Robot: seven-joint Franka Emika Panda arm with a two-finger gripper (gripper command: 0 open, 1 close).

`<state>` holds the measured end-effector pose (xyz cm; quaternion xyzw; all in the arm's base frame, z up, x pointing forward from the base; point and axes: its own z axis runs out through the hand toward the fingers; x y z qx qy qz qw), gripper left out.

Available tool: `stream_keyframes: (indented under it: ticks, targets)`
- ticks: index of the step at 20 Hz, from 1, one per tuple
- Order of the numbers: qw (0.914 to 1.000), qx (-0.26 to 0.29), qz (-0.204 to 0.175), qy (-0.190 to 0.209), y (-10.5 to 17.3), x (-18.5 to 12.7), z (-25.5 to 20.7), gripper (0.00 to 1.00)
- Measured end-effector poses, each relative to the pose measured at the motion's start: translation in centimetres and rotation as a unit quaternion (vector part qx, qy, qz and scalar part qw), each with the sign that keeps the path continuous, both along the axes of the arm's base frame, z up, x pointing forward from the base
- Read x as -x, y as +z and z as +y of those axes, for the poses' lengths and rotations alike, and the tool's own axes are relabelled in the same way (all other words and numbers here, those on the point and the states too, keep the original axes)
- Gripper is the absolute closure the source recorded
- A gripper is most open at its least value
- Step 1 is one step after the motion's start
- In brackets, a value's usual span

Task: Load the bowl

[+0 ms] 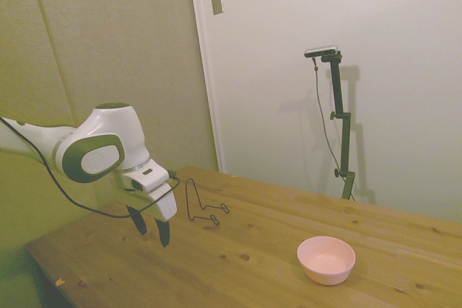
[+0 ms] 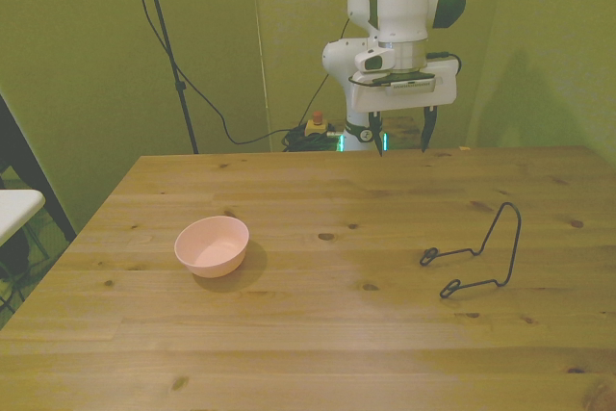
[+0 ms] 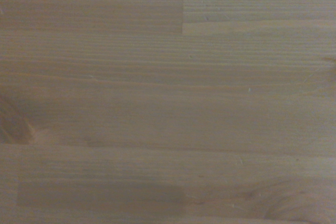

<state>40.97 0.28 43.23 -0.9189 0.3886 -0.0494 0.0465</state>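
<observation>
Fingers apart, holding nothing. Bowl apparently empty; bent wire stand well apart, path unobstructed.

Bowl: small, round, pale pink, smooth and plastic-looking, shallow, with a plain rim. Sitting upright on the wooden table, mouth facing up, interior showing nothing inside. Casting a soft shadow on the boards just beside its base. Lying well apart from the gripper, which is hanging with fingers spread above the table's far side; in the front view the bowl is resting toward the front view's left of the gripper and nearer the camera. Not touching the gripper. Not showing in the wrist view; only bare wood grain is showing there.
</observation>
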Motion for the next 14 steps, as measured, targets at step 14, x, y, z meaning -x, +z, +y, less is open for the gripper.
stream_keyframes:
  ticks: [14]
  targets:
    - [0.9954, 0.048, -0.062, -0.056, 3.1, -2.9, -9.6, 0.00]
